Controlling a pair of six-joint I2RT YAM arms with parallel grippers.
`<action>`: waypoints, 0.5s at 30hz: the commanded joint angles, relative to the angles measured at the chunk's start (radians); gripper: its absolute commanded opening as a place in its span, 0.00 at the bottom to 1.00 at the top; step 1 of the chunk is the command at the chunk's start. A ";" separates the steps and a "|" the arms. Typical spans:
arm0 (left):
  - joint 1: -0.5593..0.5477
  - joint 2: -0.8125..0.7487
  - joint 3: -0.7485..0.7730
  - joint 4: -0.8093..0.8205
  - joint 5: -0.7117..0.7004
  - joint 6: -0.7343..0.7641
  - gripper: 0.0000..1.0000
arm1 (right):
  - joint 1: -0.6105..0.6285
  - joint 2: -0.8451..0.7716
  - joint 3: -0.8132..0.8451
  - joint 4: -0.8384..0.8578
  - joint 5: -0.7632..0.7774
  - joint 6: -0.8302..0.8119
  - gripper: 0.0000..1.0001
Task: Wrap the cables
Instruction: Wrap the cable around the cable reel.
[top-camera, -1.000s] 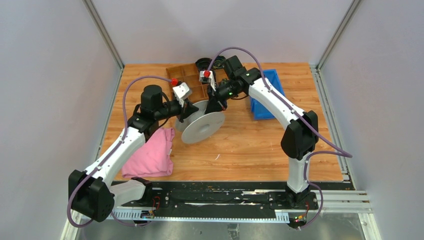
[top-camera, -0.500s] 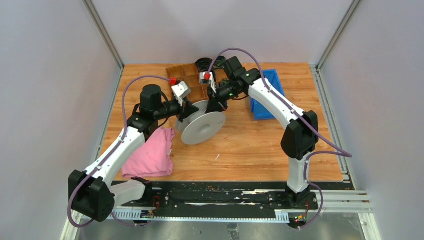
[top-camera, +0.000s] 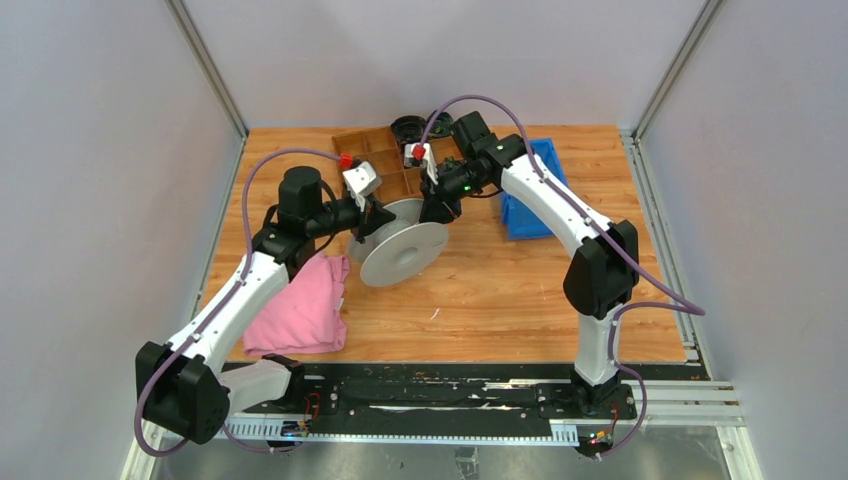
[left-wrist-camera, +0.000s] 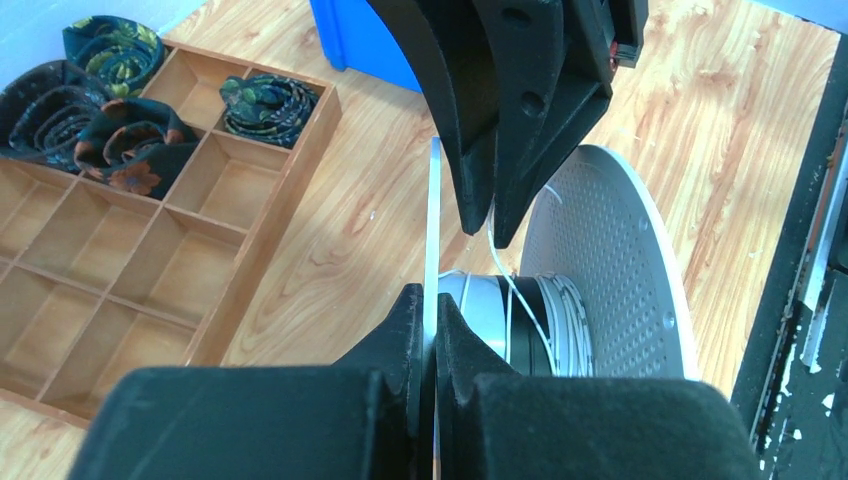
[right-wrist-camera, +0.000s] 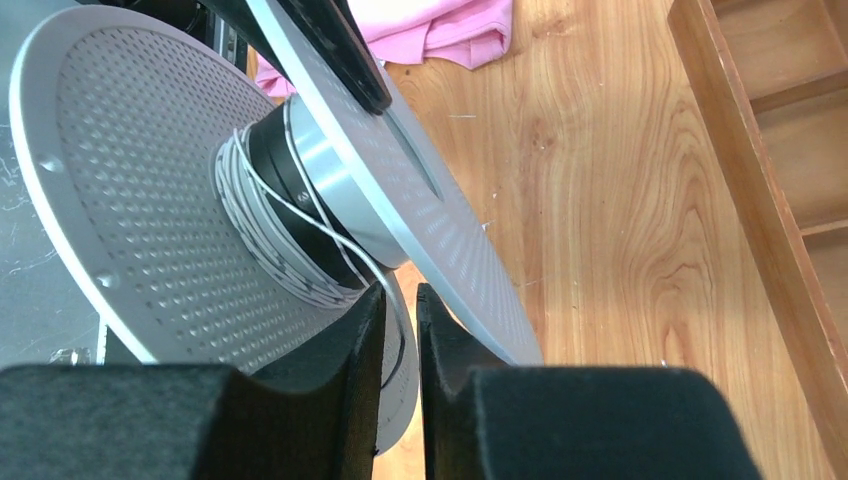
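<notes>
Jaws of the left gripper (left-wrist-camera: 430, 312) are clamped tight on one flange of the grey spool (right-wrist-camera: 120, 170), holding it on edge. Right gripper (right-wrist-camera: 400, 300) jaws stand a narrow slit apart. The white cable (right-wrist-camera: 250, 230), wound on the hub at left-centre of the right wrist view, trails loosely into that gap. Winding seems partly done. Next, the right jaws probably need to pinch the strand and lay another turn.

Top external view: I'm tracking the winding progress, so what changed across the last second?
The right end effector shifted slightly right and farther back; the spool edged slightly left. The right fingers now stand a little apart around the cable; the top view cannot show whether they just loosened. The left end effector stayed clamped on the spool's flange. The pink cloth and wooden tray did not move.
</notes>
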 joint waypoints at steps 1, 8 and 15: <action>0.009 -0.020 0.069 0.066 -0.038 0.040 0.00 | -0.017 -0.017 0.030 -0.062 0.012 -0.008 0.19; 0.009 -0.018 0.077 0.054 -0.051 0.048 0.00 | -0.025 -0.018 0.027 -0.073 0.014 -0.020 0.20; 0.009 -0.009 0.095 0.035 -0.069 0.067 0.00 | -0.030 -0.019 0.023 -0.086 0.025 -0.041 0.24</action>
